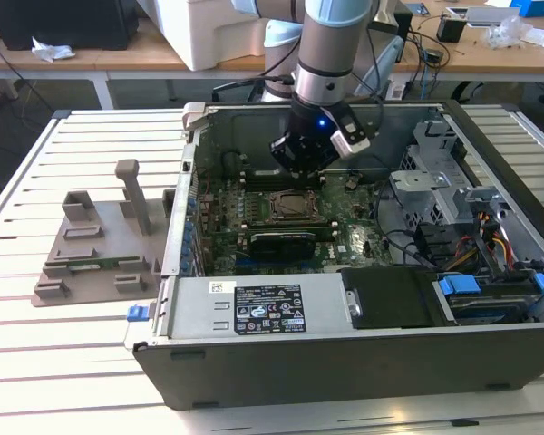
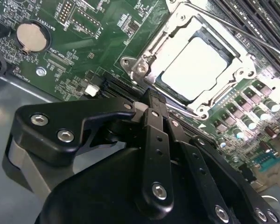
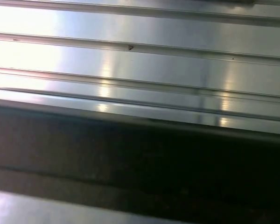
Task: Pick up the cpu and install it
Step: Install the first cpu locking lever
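One cpu [image 2: 199, 68] sitting flat in the motherboard socket [image 2: 142, 65], gleaming pale silver, square, thinly dark-rimmed. Hovering just beside it, the gripper [image 2: 149, 100], fingers seemingly pressed together on nothing.

Likely a lab: slatted aluminium table [image 1: 36, 181], cluttered desks [image 1: 490, 45] behind.

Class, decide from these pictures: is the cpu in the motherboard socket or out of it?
In. The second wrist view shows the cpu, its silver top up, lying flat inside the socket's metal frame, apart from the hand.
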Motion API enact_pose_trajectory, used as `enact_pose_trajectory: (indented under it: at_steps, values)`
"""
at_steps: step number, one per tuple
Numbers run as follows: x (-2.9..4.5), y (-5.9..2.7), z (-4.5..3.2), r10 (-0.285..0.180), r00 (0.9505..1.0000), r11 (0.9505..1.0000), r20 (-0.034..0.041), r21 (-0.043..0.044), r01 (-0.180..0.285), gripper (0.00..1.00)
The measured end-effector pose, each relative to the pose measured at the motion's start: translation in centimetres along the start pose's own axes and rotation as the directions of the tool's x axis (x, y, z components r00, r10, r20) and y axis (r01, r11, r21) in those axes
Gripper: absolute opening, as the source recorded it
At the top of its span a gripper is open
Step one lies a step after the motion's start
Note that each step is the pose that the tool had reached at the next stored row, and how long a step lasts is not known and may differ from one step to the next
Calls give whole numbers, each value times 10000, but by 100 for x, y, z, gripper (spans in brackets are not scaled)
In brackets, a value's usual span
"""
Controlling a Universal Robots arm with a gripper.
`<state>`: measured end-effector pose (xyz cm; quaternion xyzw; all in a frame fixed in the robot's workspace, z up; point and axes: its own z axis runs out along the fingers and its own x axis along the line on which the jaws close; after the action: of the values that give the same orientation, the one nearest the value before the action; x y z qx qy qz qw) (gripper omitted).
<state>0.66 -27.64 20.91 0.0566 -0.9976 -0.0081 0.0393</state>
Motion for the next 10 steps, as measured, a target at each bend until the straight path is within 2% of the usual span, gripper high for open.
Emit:
enact_pose_trajectory:
  at_steps: [10]
  values:
    - [-32,-21,62,122,9999,9999,2,-8,-122,11]
